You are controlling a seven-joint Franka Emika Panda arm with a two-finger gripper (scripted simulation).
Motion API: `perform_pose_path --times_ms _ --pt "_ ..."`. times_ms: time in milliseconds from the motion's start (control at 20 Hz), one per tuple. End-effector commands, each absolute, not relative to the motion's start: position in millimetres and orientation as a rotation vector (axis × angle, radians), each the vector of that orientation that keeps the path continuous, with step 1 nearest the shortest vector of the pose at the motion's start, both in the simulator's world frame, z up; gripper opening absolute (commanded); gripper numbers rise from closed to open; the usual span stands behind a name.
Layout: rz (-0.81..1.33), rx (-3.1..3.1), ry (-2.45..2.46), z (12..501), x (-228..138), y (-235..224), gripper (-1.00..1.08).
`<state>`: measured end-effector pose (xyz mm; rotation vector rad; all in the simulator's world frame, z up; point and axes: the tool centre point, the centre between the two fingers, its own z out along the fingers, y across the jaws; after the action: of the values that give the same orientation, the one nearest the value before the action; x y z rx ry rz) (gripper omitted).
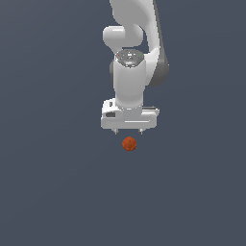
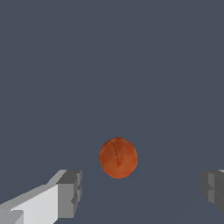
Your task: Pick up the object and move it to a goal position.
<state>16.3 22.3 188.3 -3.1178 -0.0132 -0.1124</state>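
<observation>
The object (image 1: 129,143) is a small bumpy orange-red ball lying on the flat dark grey surface, just below the white gripper (image 1: 128,130) in the exterior view. Only the short tips of the gripper's fingers show under its wide white body, spread apart and clear of the ball. In the wrist view the object (image 2: 118,158) sits ahead of the open gripper (image 2: 142,192), roughly centred between the two grey finger pads (image 2: 70,192), with nothing held between them.
The white arm (image 1: 134,53) rises above the gripper to the upper edge of the exterior view. The plain dark grey surface (image 1: 48,192) spreads all around.
</observation>
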Motion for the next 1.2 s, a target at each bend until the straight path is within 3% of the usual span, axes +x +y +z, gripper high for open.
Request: perform_pose_path --times_ms 0,550,1150 --pt "-0.112 -3.118 -0.013 188.3 16.3 22.3 1.0" --pt "-0.082 -3.124 0.103 179.4 9.9 -10.2 1.0" --pt "-0.08 -3.121 0.147 176.9 9.6 -7.7 1.0"
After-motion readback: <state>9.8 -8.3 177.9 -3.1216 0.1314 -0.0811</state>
